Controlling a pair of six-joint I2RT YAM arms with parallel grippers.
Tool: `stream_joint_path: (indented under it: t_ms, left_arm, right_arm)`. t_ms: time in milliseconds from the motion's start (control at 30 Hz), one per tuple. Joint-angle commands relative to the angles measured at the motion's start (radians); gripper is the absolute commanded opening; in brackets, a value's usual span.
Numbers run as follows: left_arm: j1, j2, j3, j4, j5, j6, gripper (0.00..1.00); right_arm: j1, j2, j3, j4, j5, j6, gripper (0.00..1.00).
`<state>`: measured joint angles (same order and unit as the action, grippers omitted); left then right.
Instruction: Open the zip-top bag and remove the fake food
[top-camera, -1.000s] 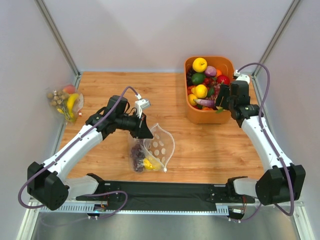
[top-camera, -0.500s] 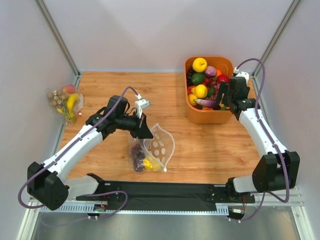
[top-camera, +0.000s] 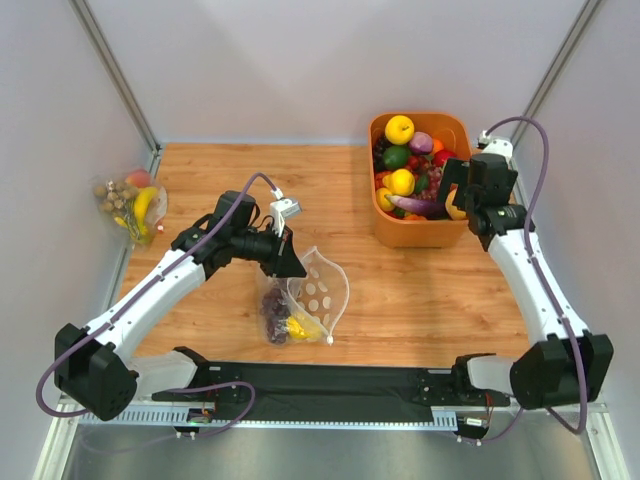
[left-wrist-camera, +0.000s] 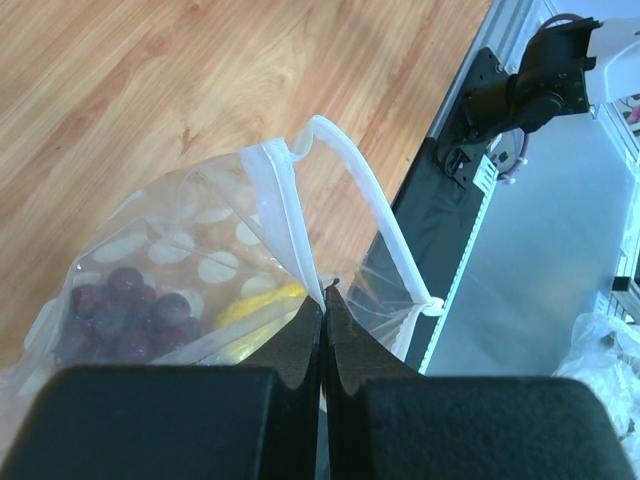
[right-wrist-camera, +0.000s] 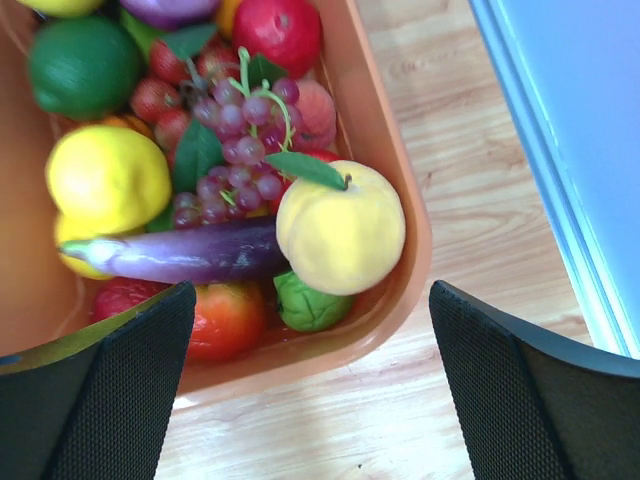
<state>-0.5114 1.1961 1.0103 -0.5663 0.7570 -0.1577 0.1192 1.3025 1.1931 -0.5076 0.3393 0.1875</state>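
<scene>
Left wrist: tool (left-wrist-camera: 323, 295) pinches zip-top bag (left-wrist-camera: 190, 250); label (left-wrist-camera: 484, 173) unreadable.

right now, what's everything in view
zip-top bag: one, clear with pale spots, table centre, mouth open
grapes: one bunch, dark purple, inside the bag
small yellow fruit: one, yellow, inside the bag
bin: one, orange, far right, full of mixed fruit
round fruit with leaf: one, yellow, in the bin
second bag: one, clear, left edge, banana and nuts inside
table: one, wood
left gripper: shut on the zip-top bag's strip
right gripper: open, above the bin
</scene>
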Motion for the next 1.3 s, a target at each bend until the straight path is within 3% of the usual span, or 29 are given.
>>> stream_joint_path:
  t_ms: [0,233,500,600,733,1000,1267]
  left_arm:
    - [-0.009,-0.010,0.020,-0.009,0.015,0.017,0.00]
    - [-0.009,-0.006,0.019,-0.009,0.015,0.017,0.00]
    - [-0.010,-0.001,0.019,-0.007,0.016,0.015,0.00]
    - [-0.010,0.005,0.020,-0.009,0.016,0.015,0.00]
    - [-0.010,0.008,0.020,-0.012,0.015,0.018,0.00]
    - [-0.012,0.016,0.024,-0.018,0.011,0.020,0.00]
    - [-0.012,0.017,0.024,-0.021,0.007,0.024,0.00]
  right_arm:
    - [-0.007,-0.117,-0.006,0.033,-0.040,-0.011,1.00]
    - [-0.006,-0.402,-0.197,0.136,-0.287,0.119,0.94]
    - [0.061,-0.552,-0.288,0.152,-0.473,0.230,0.87]
    - [0.187,-0.555,-0.290,0.124,-0.413,0.228,0.85]
    - [0.391,-0.534,-0.300,0.113,-0.209,0.230,0.84]
    - [0.721,-0.404,-0.323,0.198,-0.073,0.274,0.81]
    - [0.875,-0.267,-0.299,0.257,-0.057,0.297,0.75]
